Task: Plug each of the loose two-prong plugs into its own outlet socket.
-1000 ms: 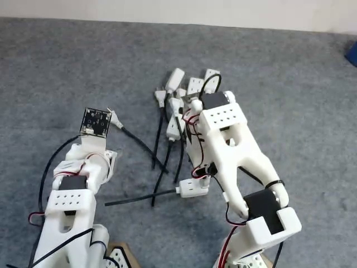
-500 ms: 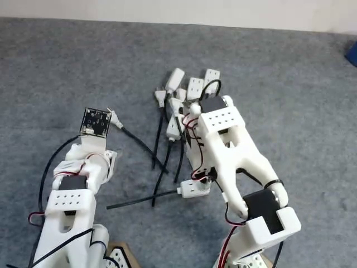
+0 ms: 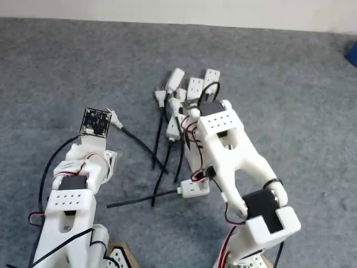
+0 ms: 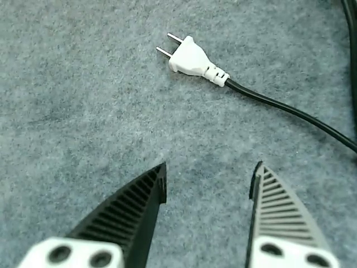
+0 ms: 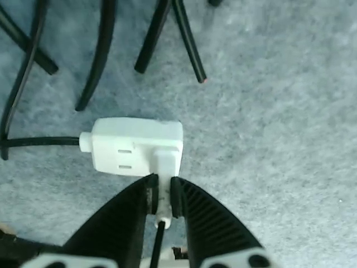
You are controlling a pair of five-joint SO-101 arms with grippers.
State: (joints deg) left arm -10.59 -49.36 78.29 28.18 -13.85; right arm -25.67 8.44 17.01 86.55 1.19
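Note:
A loose white two-prong plug on a black cable lies on the grey carpet, prongs pointing away from its cable. My left gripper hovers open a short way from it, nothing between its fingers. The same plug shows beside the left arm's wrist camera. My right gripper is shut on a white plug that is seated in one side of a white outlet socket. That outlet socket lies under the right arm; its other slot pair is free.
A cluster of white plugs and sockets with black cables fans out at the carpet's middle, just beyond the right arm. Cable ends lie close to the held socket. Open carpet stretches to the far left and right.
The right arm has come down slightly. The left arm has kept still.

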